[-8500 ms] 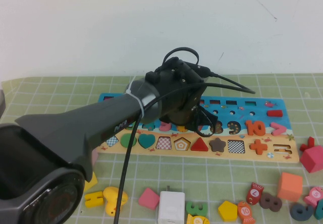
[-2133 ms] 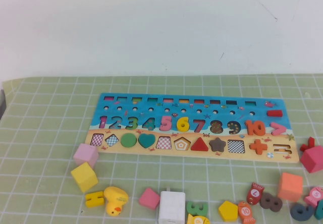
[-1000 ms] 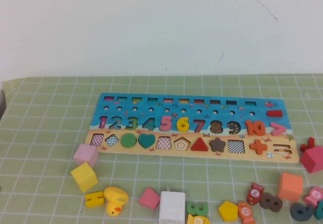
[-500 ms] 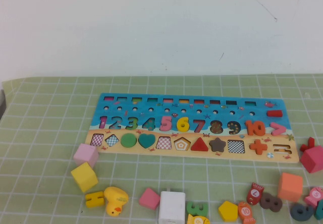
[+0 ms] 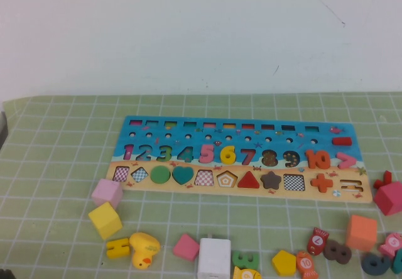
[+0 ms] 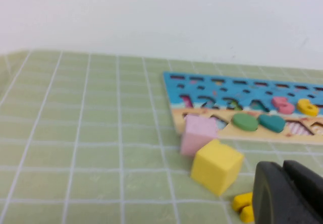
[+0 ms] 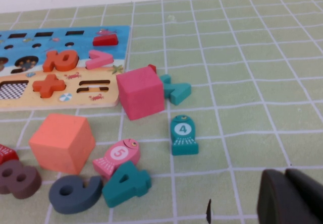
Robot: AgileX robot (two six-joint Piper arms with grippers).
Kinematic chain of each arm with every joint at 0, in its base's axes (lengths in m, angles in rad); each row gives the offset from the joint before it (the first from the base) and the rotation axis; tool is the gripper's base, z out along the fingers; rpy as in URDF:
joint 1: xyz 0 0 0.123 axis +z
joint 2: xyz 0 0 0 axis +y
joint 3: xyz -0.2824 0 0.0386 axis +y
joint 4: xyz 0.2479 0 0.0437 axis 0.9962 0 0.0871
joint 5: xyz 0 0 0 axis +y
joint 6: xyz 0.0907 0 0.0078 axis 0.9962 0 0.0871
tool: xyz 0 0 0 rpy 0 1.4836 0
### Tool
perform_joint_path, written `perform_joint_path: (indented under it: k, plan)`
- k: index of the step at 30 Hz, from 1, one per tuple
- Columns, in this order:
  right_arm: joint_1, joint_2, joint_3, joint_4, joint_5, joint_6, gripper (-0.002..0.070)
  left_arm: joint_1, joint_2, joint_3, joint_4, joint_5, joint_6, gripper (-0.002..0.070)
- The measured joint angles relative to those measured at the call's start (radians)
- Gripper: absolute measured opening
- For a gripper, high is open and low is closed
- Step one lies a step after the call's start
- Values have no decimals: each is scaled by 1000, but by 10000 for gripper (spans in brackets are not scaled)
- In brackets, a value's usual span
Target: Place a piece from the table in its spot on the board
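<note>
The yellow numeral "6" (image 5: 228, 155) lies in its slot in the digit row of the blue board (image 5: 188, 120), between the pink 5 and the red 7. It also shows in the left wrist view (image 6: 307, 106). Neither gripper shows in the high view. My left gripper (image 6: 283, 171) is shut and empty, over the green matting (image 5: 56, 141), near a yellow cube (image 6: 217, 166) off the board's left end. My right gripper (image 7: 285, 181) is shut and empty over the matting, to the right of the loose pieces by the board's right end.
Loose pieces lie in front of the board: pink cube (image 5: 107, 192), yellow cube (image 5: 105, 220), yellow duck (image 5: 144, 249), white block (image 5: 213, 258), yellow pentagon (image 5: 283, 262), orange cube (image 5: 360, 231), magenta cube (image 5: 389, 197). A teal fish "4" (image 7: 182, 134) lies near the right gripper.
The left arm, which was over the board's digit row 8.5 s ago, has left the high view. The yellow 6 sits in its slot. No piece has moved in the last second.
</note>
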Motion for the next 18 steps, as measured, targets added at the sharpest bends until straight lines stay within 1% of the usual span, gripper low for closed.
perform_joint_path:
  k: [3, 7, 8, 9, 12, 18]
  plan:
    - [0, 0, 0, 0, 0, 0, -3, 60, 0, 0, -76, 24, 57, -2]
    - [0, 0, 0, 0, 0, 0, -3, 150, -9, 0, -100, 54, 133, -2]
    - [0, 0, 0, 0, 0, 0, -3, 182, -14, 0, -118, 86, 156, -2]
    - [0, 0, 0, 0, 0, 0, -3, 196, -14, 0, -127, 107, 165, -2]
    - [0, 0, 0, 0, 0, 0, -3, 216, -16, -2, -148, 176, 187, -2]
    - [0, 0, 0, 0, 0, 0, -3, 206, -16, -2, -155, 183, 277, -2]
